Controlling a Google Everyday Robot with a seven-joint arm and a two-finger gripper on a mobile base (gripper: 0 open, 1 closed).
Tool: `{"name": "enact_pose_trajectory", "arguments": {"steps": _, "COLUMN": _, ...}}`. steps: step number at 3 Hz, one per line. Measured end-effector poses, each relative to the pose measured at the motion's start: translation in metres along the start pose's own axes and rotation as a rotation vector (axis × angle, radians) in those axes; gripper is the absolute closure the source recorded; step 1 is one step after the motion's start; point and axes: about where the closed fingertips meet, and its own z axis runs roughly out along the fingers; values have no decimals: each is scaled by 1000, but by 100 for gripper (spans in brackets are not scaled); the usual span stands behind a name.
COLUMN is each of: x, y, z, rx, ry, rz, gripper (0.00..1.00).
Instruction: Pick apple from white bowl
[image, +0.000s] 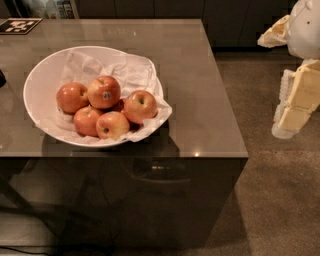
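Red-orange with a small dark sticker, the apple (104, 92) sits atop the pile in the white bowl (35, 80), touching other apples (140, 106) on crumpled white paper (131, 70). The bowl stands at the left of the glossy table (200, 90). My gripper (292, 117) hangs well apart, right of the table's edge; it is open.

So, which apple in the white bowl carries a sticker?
The round red-orange apple sitting highest on the pile; others show none. The hand hangs at far right.
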Motion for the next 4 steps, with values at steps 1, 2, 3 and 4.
{"name": "enact_pose_trajectory", "arguments": {"steps": 1, "x": -13, "y": -2, "z": -3, "rx": 13, "ry": -5, "rz": -11, "gripper": 0}}
{"name": "enact_pose_trajectory", "arguments": {"steps": 2, "x": -60, "y": -1, "z": -4, "rx": -23, "ry": -28, "rz": -37, "gripper": 0}}
{"name": "enact_pose_trajectory", "arguments": {"steps": 3, "x": -117, "y": -7, "z": -2, "rx": -44, "ry": -44, "rz": -53, "gripper": 0}}
{"name": "enact_pose_trajectory", "arguments": {"steps": 4, "x": -170, "y": -12, "z": 11, "rx": -74, "ry": -67, "rz": -57, "gripper": 0}}
